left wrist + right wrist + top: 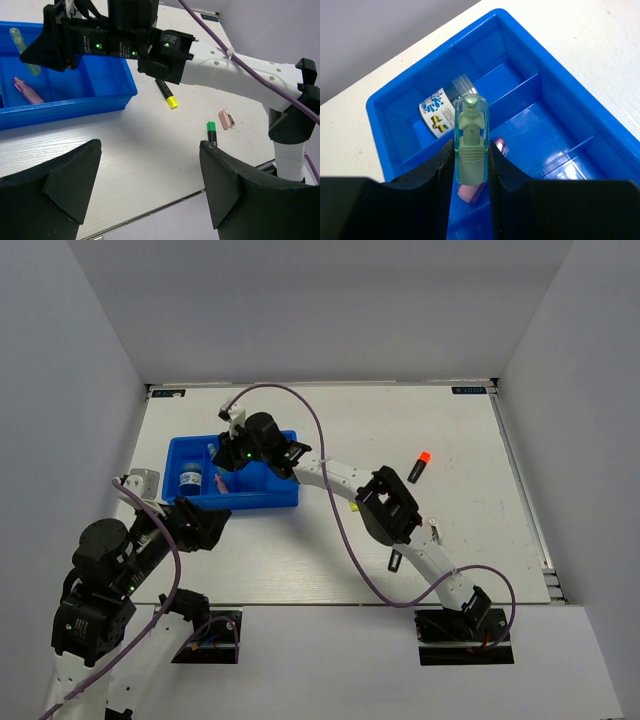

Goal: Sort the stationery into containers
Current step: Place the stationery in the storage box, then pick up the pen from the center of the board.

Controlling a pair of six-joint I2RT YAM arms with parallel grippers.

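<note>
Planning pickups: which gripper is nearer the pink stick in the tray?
Right. Right gripper hovers just above the pink stick; left gripper sits outside the tray's near wall.

The left arm (150,540) is folded up close to its base, on the near left side. Its elbow is pulled back and its wrist points toward the far right. The left gripper (150,147) sits high above the table, and its two fingers (70,175) are spread wide apart with nothing between them.

The right arm (335,480) is stretched out long. It reaches from its base on the near right all the way across to the far left, with the elbow bent in the middle. The right gripper (470,149) points left, and its fingers squeeze a mint stick (471,120) between them.
</note>
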